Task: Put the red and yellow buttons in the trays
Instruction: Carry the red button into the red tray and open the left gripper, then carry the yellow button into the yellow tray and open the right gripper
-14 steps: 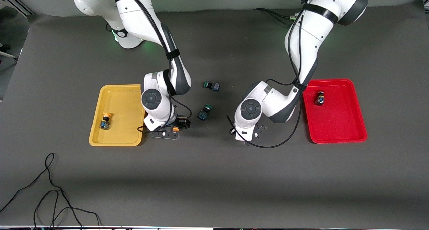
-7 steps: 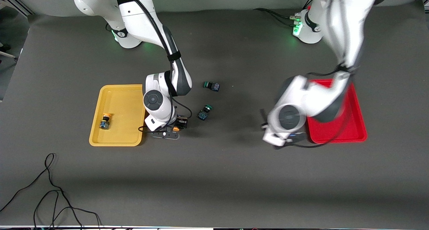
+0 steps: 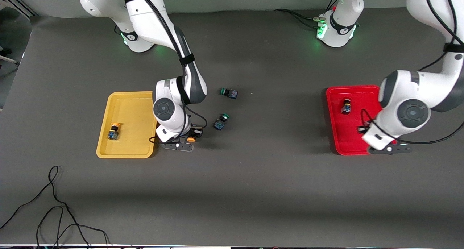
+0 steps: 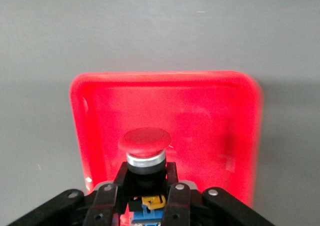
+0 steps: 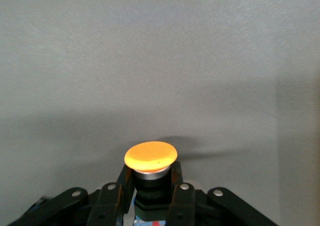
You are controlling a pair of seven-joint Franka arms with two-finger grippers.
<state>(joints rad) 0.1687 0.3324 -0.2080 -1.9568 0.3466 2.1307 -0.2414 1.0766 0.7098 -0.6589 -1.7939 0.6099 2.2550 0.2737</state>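
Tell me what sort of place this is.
Probably a robotics lab bench: two white robot arms mounted on a dark mat-covered table, loose cables trailing at its edge, and sorting props, a yellow tray and a red tray.

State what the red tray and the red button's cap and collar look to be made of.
Red tray: likely moulded plastic, semi-glossy; uniform colour, rounded corners, soft highlights. Red button cap: apparently matte plastic, evenly coloured. Its collar: silvery, metal or plated plastic; the bright sheen cannot settle which.

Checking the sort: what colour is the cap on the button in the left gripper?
Red cap, clearest in the left wrist view.
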